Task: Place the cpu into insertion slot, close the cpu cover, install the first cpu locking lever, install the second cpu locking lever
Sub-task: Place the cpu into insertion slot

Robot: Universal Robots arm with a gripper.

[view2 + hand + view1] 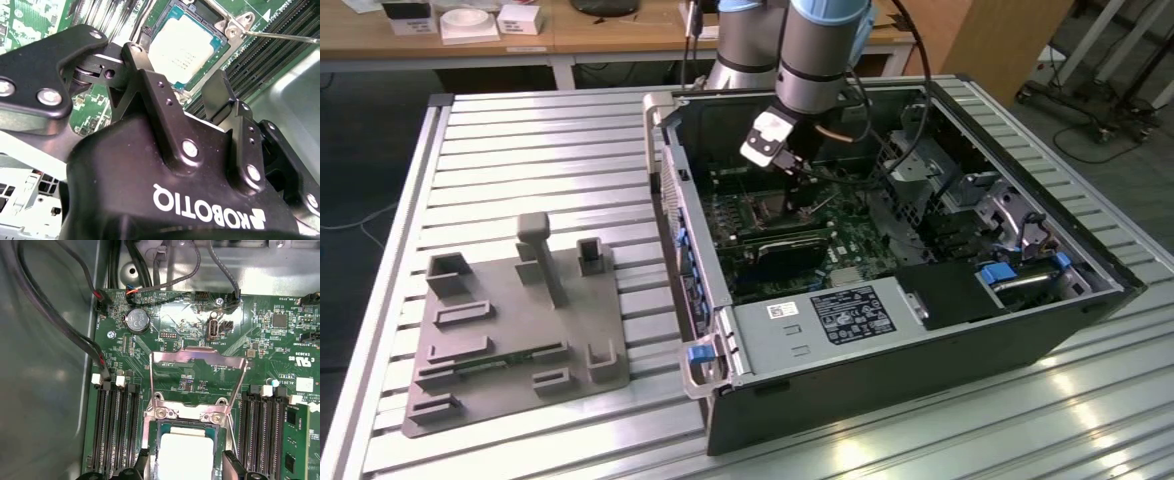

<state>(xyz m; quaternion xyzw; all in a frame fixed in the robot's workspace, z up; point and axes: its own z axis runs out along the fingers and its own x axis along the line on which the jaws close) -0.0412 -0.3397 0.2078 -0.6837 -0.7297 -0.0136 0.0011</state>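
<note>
1. The gripper hung low inside the open computer case. Its jaws were spread wide and held nothing, and its fingers stood one on each side of the cpu.
2. The cpu lay flat in the insertion slot, silvery face up. It looked level and seated, so the placing step seemed all but done.
3. The cpu cover stood swung open, away from the slot. A thin locking lever angled free beside it, unlatched.
4. Doing the release well probably meant keeping both fingers off the chip's edges. Any pull-away should run straight and square to the board, since a sideways brush could tilt or drag the cpu.
5. The memory slots lay just beside the fingers, which left little room for drift.
</note>
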